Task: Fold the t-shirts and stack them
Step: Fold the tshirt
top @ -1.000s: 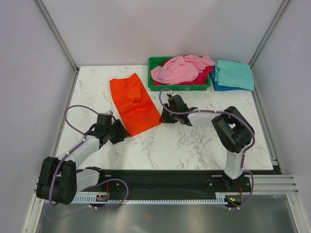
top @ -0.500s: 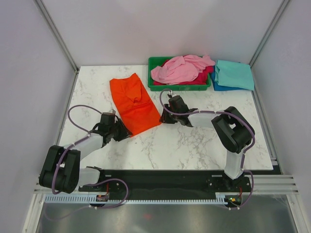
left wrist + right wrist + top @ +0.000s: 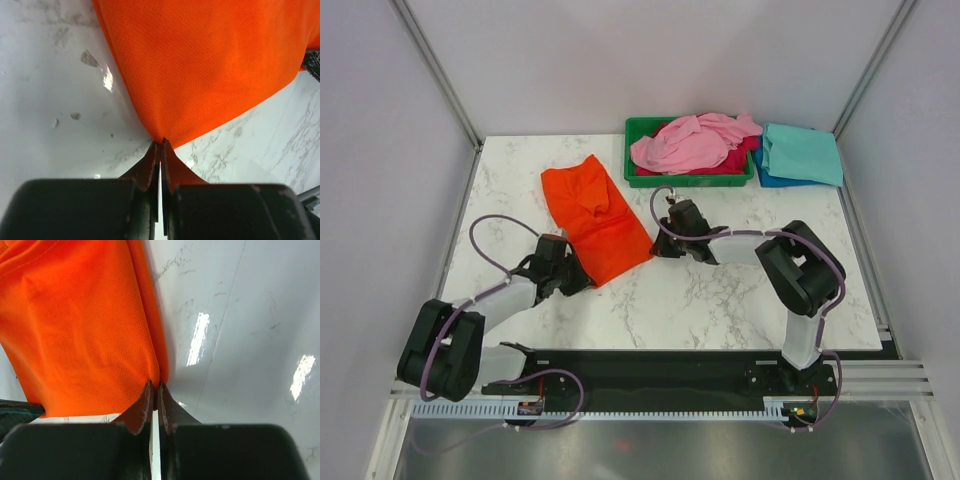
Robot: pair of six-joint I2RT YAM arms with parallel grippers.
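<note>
A bright orange t-shirt lies folded lengthwise on the marble table, left of centre. My left gripper is shut on its near left corner; in the left wrist view the fingertips pinch the orange cloth. My right gripper is shut on the shirt's near right corner, and in the right wrist view the cloth runs into the closed gripper. A light pink t-shirt lies heaped over a magenta one in the tray. A teal t-shirt lies folded on a blue one at the back right.
The green plastic tray stands at the back centre, just beyond the right gripper. Grey walls enclose the table on three sides. Bare marble stretches in front of the shirt.
Both grippers have closed on the near corners of the orange shirt. The left gripper moved a little right to the hem; the shirt's near edge has shifted slightly.
</note>
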